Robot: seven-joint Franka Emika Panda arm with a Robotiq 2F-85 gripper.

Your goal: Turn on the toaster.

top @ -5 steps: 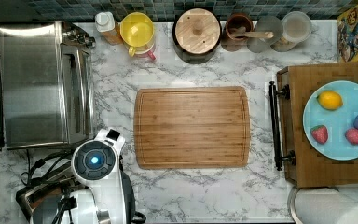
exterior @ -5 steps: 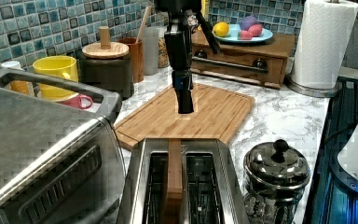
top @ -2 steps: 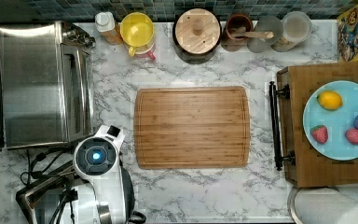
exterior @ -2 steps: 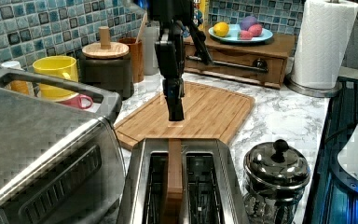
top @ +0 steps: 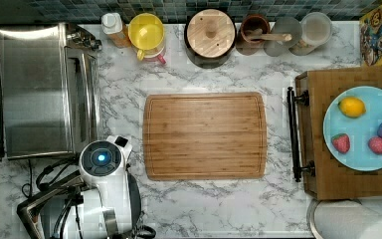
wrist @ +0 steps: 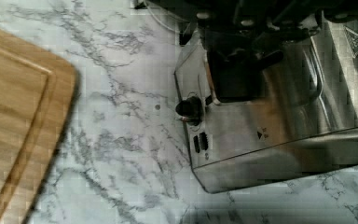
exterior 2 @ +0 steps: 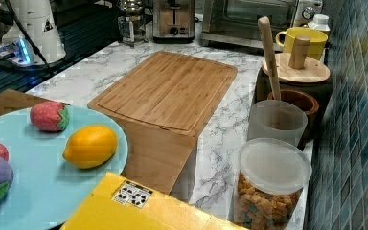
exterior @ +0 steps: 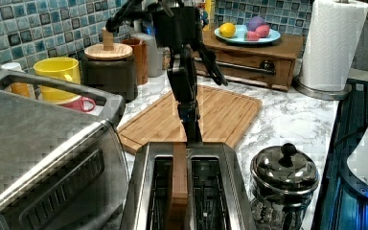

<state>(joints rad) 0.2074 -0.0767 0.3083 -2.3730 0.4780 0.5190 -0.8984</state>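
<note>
The small steel toaster (exterior: 187, 191) stands at the near edge of the left view, with a brown slice (exterior: 178, 182) in one of its two slots. In the right view the toaster (exterior 2: 174, 19) is at the far end of the counter, its black knob facing the camera. My gripper (exterior: 191, 132) points down at a slant at the toaster's far end, fingers shut with nothing held. The wrist view has the toaster (wrist: 284, 126) close below, showing its black knob (wrist: 189, 108) and a dark block above that. In the top view the white arm (top: 102, 164) covers most of the toaster.
The big toaster oven (top: 45, 89) stands right beside the toaster. A bamboo cutting board (top: 205, 135) lies mid-counter. A lidded steel pot (exterior: 283, 177) sits on the toaster's other side. Jars and a yellow mug (top: 146, 31) line the tiled wall. A fruit plate (top: 363, 149) rests on a wooden box.
The gripper has dropped lower, now hanging at the toaster's far end. Nothing else has moved.
</note>
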